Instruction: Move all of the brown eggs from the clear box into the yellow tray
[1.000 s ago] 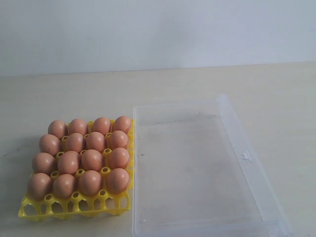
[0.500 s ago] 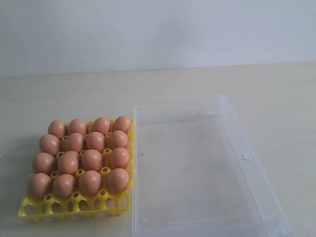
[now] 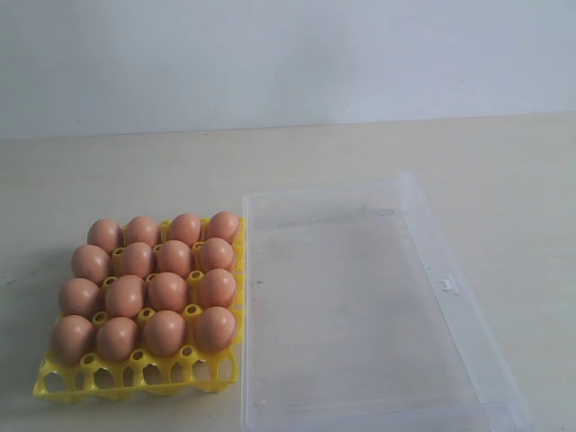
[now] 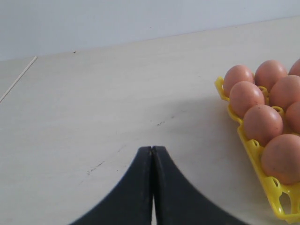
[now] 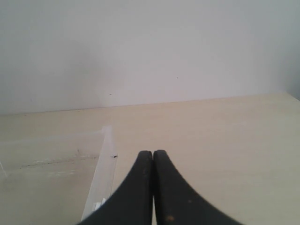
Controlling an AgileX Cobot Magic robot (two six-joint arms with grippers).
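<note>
Several brown eggs (image 3: 168, 292) fill four rows of the yellow tray (image 3: 135, 378) at the left of the exterior view; its front row of cups holds none. Beside it on the right lies the clear box (image 3: 450, 288), with no eggs inside. Neither arm shows in the exterior view. In the left wrist view my left gripper (image 4: 152, 149) is shut with nothing in it, above bare table, with the yellow tray (image 4: 255, 150) and its eggs (image 4: 262, 124) off to one side. My right gripper (image 5: 153, 153) is shut and holds nothing, just outside the clear box's wall (image 5: 101, 164).
A pale wooden table (image 3: 108, 171) carries everything, with a plain white wall (image 3: 288, 54) behind it. A small clasp tab (image 3: 445, 285) sits on the box's right wall.
</note>
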